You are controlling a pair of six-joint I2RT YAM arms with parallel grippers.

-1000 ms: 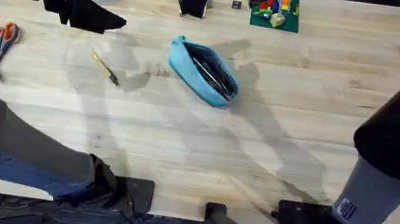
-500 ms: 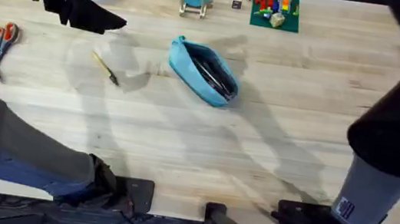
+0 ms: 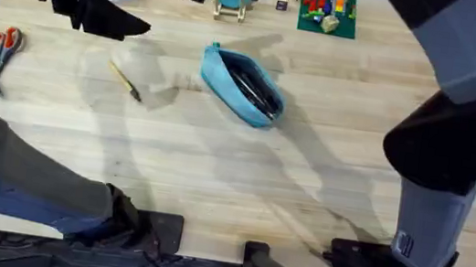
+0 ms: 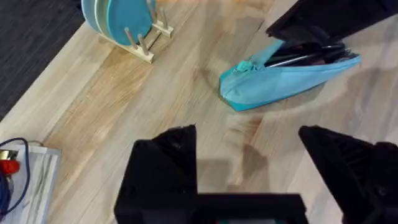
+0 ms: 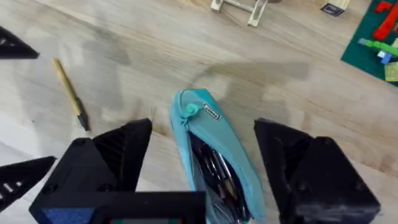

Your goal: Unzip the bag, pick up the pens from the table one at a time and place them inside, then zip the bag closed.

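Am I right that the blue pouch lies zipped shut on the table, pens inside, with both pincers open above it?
Not quite: the bag is unzipped, not shut. The right wrist view shows its zipper gaping with the pens visible inside. The rest holds: it lies on the table, and the left pincer and right pincer are both open.

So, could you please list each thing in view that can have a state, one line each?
Light blue-teal fabric pencil pouch: unzipped, lying on the wooden table.
Slim black pens: inside the open pouch.
Thin yellow stick with dark tip: lying loose on the table.
Left gripper: jaws open, empty.
Right gripper: jaws open, empty, above the pouch.
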